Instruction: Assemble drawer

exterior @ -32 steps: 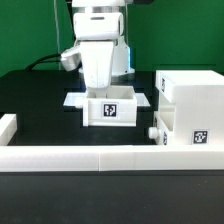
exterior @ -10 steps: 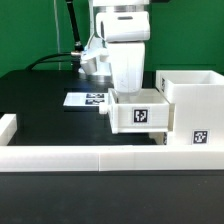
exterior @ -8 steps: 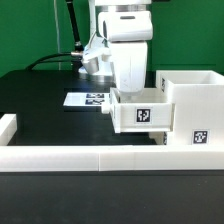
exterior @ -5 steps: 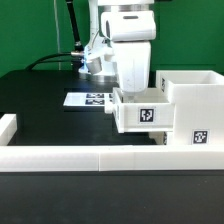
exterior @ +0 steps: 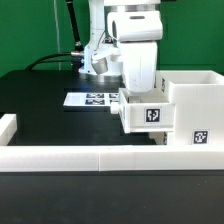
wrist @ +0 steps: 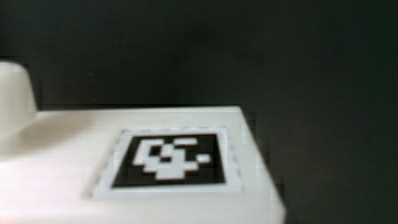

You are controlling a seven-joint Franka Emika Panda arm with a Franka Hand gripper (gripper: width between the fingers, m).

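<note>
In the exterior view my gripper (exterior: 140, 92) reaches down into a small white box tray (exterior: 148, 117) with a black-and-white tag on its front, and is shut on its wall. The tray is held right against the left side of the large white case (exterior: 195, 95), which stands at the exterior view's right. A second tag (exterior: 200, 137) shows low on the case's front. In the wrist view I see only the tray's tagged white face (wrist: 169, 160) above the black table; my fingers are hidden there.
The marker board (exterior: 88, 100) lies flat on the black table behind and to the left of the tray. A low white wall strip (exterior: 90, 158) runs along the front, and another short piece (exterior: 8, 128) stands at the left edge.
My gripper has carried the small tray from over the marker board toward the exterior view's right, until it is against the large case. The case has not moved.
</note>
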